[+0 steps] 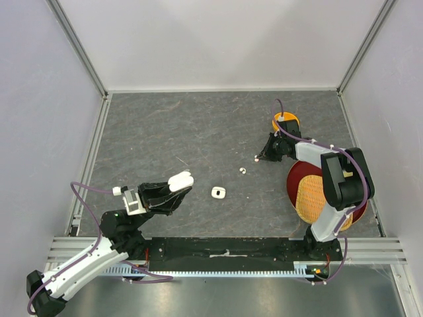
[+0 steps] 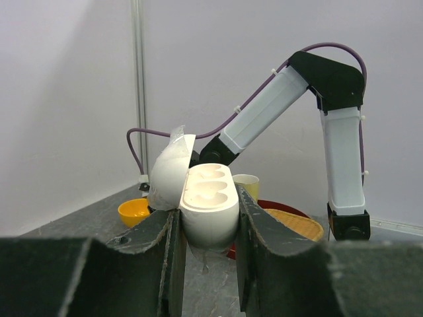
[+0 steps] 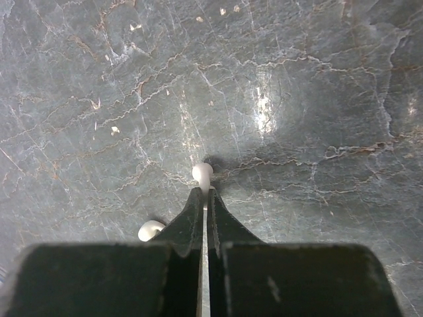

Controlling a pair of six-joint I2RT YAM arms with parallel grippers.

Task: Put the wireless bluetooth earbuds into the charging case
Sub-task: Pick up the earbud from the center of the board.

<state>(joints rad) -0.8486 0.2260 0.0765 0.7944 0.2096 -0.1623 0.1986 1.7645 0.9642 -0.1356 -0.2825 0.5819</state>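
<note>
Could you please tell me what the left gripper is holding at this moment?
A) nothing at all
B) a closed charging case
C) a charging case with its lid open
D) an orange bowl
C: in the left wrist view the left gripper clamps the white charging case between its fingers, with the lid swung open to one side.

Top view overhead, whole table (image 1: 198,132); left wrist raised, facing right arm (image 2: 264,112) — right wrist close, downward.
</note>
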